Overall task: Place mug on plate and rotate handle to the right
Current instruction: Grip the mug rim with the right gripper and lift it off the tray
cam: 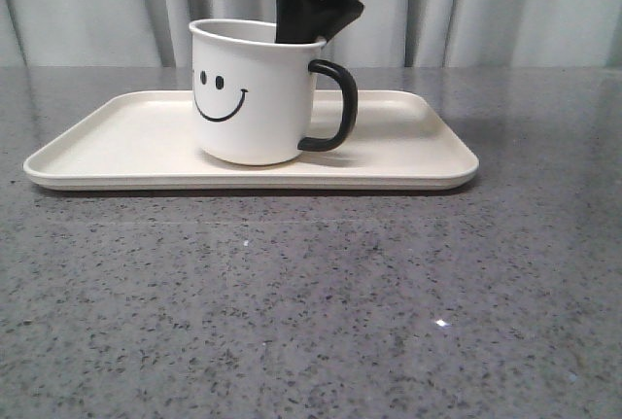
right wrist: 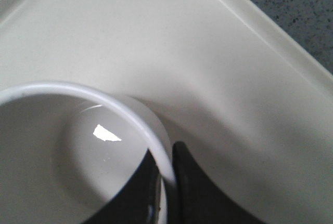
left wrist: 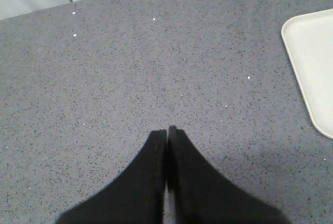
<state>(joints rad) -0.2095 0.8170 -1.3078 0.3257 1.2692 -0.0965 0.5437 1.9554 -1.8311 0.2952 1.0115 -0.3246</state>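
Mug (cam: 251, 96) stands on the plate (cam: 117, 152), handle (cam: 333, 106) already right, its rim pinched by the right fingers (right wrist: 167, 180), left fingers (left wrist: 167, 136) closed on nothing; a crooked lift could tip it.

White, black and cream on speckled grey

The white cylindrical mug (cam: 255, 93) carries a black smiley face print and a glossy black loop handle (cam: 332, 106); its inside is white too. The flat rectangular tray (cam: 117, 147) is plain cream-white. The stone-look tabletop (cam: 311, 302) is grey flecked with black and white specks. Both grippers' fingers (left wrist: 156, 182) are matte black. The pleated curtain (cam: 87, 6) behind is pale grey.
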